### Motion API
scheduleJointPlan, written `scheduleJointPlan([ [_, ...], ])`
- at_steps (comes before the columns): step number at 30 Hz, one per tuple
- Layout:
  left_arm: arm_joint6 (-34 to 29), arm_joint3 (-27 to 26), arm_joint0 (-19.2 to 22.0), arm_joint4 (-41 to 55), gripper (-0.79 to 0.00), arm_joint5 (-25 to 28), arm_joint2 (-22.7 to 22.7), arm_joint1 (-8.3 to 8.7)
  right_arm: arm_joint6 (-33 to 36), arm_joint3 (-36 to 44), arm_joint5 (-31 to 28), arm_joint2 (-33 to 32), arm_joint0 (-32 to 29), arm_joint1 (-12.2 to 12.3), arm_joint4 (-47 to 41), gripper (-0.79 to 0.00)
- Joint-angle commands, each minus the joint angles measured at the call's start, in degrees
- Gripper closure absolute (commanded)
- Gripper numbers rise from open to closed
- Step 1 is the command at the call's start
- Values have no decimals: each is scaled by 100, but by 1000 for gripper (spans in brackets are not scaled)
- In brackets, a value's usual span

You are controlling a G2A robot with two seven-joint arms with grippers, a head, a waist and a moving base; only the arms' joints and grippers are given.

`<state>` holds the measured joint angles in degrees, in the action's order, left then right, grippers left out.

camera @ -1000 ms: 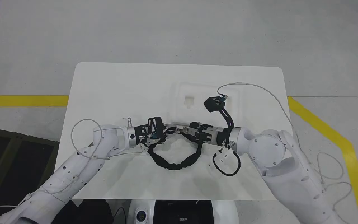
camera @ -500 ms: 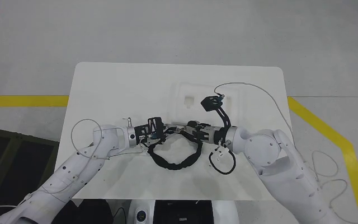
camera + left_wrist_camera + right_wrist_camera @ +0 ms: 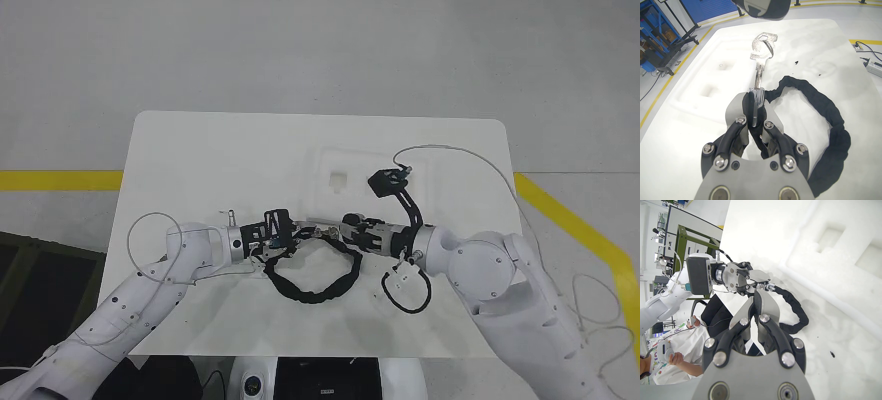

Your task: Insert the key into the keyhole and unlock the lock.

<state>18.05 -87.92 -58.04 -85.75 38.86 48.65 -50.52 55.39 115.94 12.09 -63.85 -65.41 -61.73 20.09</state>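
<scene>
Low at the centre of the top view, the left gripper [image 3: 283, 236] and right gripper [image 3: 343, 230] face each other, with the key [image 3: 318, 232] lying along the line between them. Left wrist view: jaws clamped on the lock [image 3: 758, 94], key seated, its bow pointing up-frame, unheld. Right wrist view: jaws pressed together, seemingly empty, close by the lock, whose black chain [image 3: 795, 309] trails right.
</scene>
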Motion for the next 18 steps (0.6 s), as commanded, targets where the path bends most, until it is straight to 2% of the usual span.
scheduleJointPlan([
  [1,0,0,0,0,0,0,0,0,16,-24,-16,35,8,-3,1,0],
  [18,0,0,0,0,0,0,0,0,-8,-160,-12,186,87,-23,37,0],
])
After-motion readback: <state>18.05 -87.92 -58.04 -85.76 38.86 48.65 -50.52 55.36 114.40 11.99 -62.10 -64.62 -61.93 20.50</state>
